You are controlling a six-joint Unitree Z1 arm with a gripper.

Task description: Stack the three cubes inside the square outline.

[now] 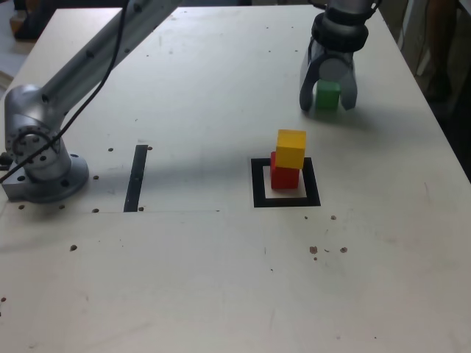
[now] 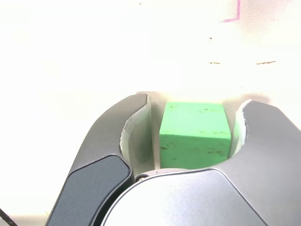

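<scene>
In the exterior view, the yellow cube (image 1: pixel 291 148) sits on the red cube (image 1: pixel 285 179) inside the square outline (image 1: pixel 260 201), while the gripper (image 1: pixel 328 101) straddles the green cube (image 1: pixel 327 95) near the table's (image 1: pixel 184 279) far right; in the wrist view, the jaws stand apart around the green cube, a gap showing on one side

Wrist view's tabletop washed out to white; exterior view softer and dimmer, shadow beside the tool (image 1: pixel 328 100).
</scene>
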